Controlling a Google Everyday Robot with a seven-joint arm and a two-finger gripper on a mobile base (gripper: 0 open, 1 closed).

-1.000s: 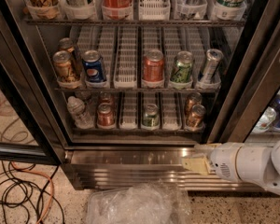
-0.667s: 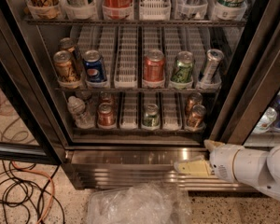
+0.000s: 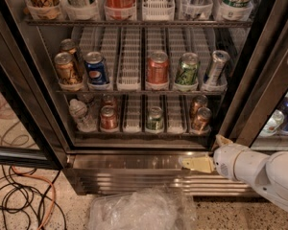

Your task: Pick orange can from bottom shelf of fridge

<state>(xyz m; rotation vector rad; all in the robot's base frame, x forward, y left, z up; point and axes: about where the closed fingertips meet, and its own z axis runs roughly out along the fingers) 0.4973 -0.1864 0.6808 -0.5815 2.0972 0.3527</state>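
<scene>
Since the earlier frames the gripper (image 3: 204,152) has crept left. One tan tip now shows at the lower right corner of the door opening.

The fingers (image 3: 197,164) look spread and hold nothing. They sit low, in front of the steel base grille (image 3: 134,176), below the bottom shelf (image 3: 134,131) and roughly in line with the target lane.

The orange can (image 3: 201,120) stands upright in the front cup of the rightmost lane. Its twin (image 3: 198,103) is just behind it, and the fridge (image 3: 240,90) frame is close on its right.

Risks from here:
- A straight push forward probably hits the grille or the shelf's front rail, because the fingers are under can height.
- There is little room on the right — the outer finger may catch the frame, and the grasp ends up skewed.
- A deep reach likely nudges the twin, or closes on both.
- The low cup lip means a pull without a lift could tip the can.
- The metal is smooth, so a shallow pinch may slip.

The green can (image 3: 154,119) and the redder can (image 3: 108,118) are well to the left, so a mix-up there is unlikely. The plastic bag (image 3: 134,210) on the floor lies left of the arm.
</scene>
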